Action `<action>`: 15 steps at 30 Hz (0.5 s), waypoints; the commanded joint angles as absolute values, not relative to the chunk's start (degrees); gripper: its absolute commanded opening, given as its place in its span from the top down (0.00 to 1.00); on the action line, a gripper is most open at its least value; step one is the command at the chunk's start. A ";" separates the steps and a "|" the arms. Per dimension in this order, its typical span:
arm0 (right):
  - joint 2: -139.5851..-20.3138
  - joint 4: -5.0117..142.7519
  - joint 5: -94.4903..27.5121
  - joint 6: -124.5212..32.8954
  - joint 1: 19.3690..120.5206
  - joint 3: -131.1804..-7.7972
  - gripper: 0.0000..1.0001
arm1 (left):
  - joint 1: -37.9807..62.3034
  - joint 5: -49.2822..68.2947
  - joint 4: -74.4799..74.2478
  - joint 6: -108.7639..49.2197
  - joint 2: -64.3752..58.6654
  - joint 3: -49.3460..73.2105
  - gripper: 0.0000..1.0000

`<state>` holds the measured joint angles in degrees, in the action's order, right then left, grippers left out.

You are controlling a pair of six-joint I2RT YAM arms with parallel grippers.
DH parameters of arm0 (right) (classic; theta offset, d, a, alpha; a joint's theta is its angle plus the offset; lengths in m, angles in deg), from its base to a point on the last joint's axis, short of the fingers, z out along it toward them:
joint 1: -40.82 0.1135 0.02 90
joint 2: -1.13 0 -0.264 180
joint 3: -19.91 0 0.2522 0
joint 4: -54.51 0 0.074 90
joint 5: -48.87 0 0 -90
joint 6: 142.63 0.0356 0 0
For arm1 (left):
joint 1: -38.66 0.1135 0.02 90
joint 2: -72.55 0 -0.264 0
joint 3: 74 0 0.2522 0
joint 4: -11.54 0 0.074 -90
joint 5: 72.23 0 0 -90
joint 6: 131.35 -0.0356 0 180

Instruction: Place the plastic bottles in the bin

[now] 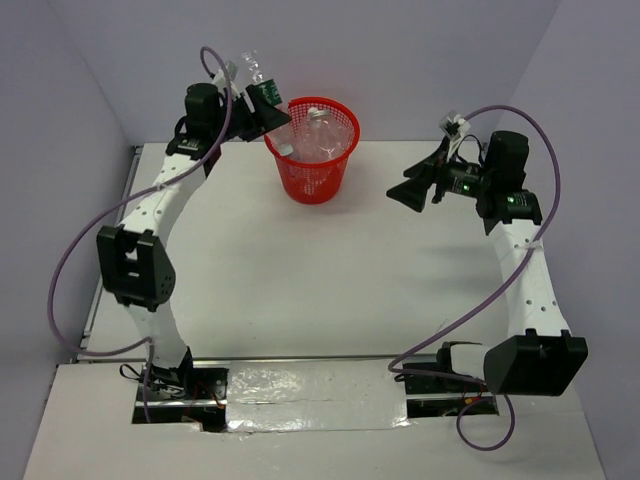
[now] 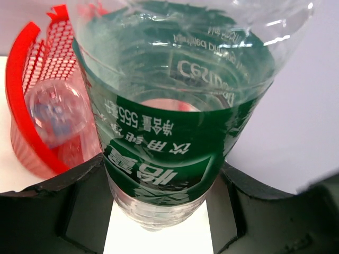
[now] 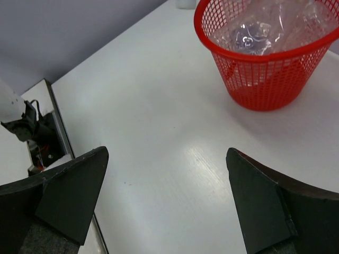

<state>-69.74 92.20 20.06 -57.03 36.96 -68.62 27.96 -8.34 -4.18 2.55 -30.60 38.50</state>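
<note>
Crinkles run across the clear bottle (image 2: 175,121) clamped in the left gripper (image 2: 164,211). A dark green label with white printing wraps its middle, and from overhead its base tilts up and away. The jaws are closed on its lower body, one finger on each side.

Just left of those jaws (as the wrist camera sees it) stands the bin (image 2: 21,106), bright red lattice under a solid rim. The held bottle is raised off the table and close to that rim. Inside the bin lie other clear bottles (image 3: 265,26), one showing a white cap from above.

The right gripper (image 3: 167,201) holds nothing, its jaws spread wide. The bin sits ahead of them and to the right, well apart, with white table (image 3: 159,106) between. Purple cables (image 1: 70,260) loop along both arms.
</note>
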 commanded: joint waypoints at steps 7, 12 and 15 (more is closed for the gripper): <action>-65.58 93.41 22.24 -59.13 34.05 -63.38 0.00 | 27.59 -10.09 -7.23 8.65 -44.60 54.98 0.93; -65.75 93.15 22.15 -58.60 33.70 -61.97 0.00 | 26.80 -11.32 -8.72 9.45 -46.54 56.92 0.80; -65.93 92.36 22.06 -57.55 33.61 -61.18 0.00 | 26.44 -12.03 -9.86 9.54 -46.89 56.57 0.70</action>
<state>-67.23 93.62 20.87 -58.04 34.03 -61.91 27.26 -9.81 -10.41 8.54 -46.84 54.35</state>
